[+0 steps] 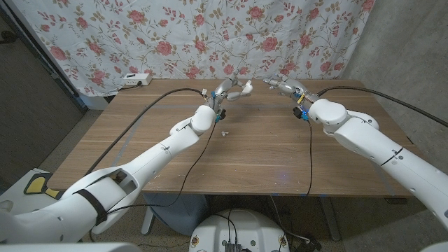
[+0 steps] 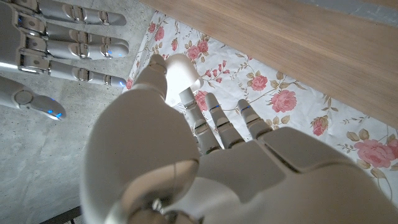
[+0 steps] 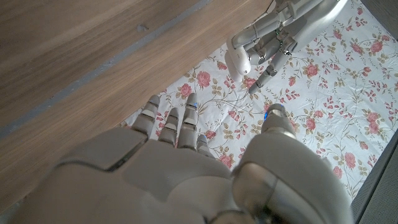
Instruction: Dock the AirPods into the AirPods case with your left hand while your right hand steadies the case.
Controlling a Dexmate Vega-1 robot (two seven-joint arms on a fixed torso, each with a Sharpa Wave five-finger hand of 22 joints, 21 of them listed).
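Left hand [image 1: 234, 89] grips case [image 1: 245, 88], upper centre | right hand [image 1: 283, 86] spread, empty | AirPod [image 1: 224, 131] undocked on table [image 1: 140, 154] | docking pending

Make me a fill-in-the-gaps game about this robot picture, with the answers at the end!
The left hand and the right hand are raised ____ the table. The table is made of ____. The cloth behind it is printed with ____. The small pale thing on the table lies nearer the ____ hand.
Missing words: above; wood; flowers; left.
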